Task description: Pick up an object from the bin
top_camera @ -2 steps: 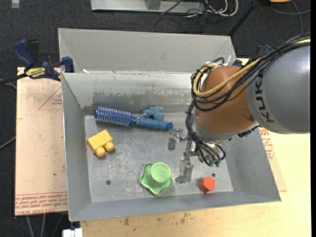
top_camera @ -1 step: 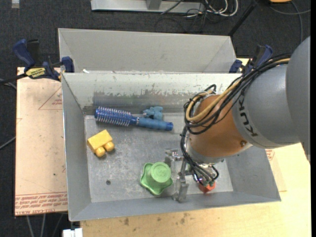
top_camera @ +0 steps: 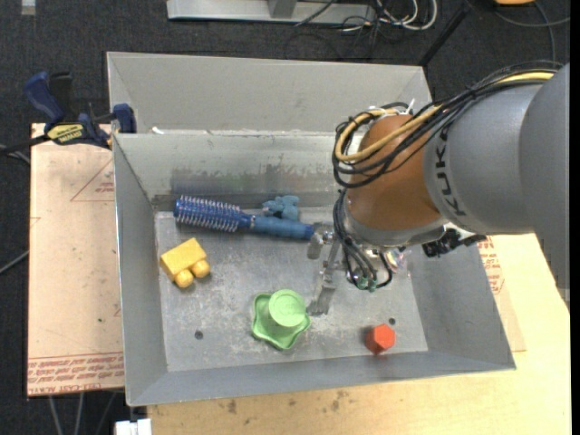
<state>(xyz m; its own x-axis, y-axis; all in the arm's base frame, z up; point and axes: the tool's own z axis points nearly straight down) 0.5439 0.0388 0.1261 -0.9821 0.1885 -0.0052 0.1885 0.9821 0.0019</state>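
Hanging low in bin (top_camera: 138, 270), tool (top_camera: 321, 294), green lobed cup (top_camera: 279, 320) just beside it

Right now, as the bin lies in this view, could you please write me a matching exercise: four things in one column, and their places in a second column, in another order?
Things:
1. blue brush
2. yellow block
3. green cup
4. red piece

Places:
A. front right corner
B. left side, alone
C. at the back, lying crosswise
D. front middle, just left of the gripper

Pairs: 1-C, 2-B, 3-D, 4-A
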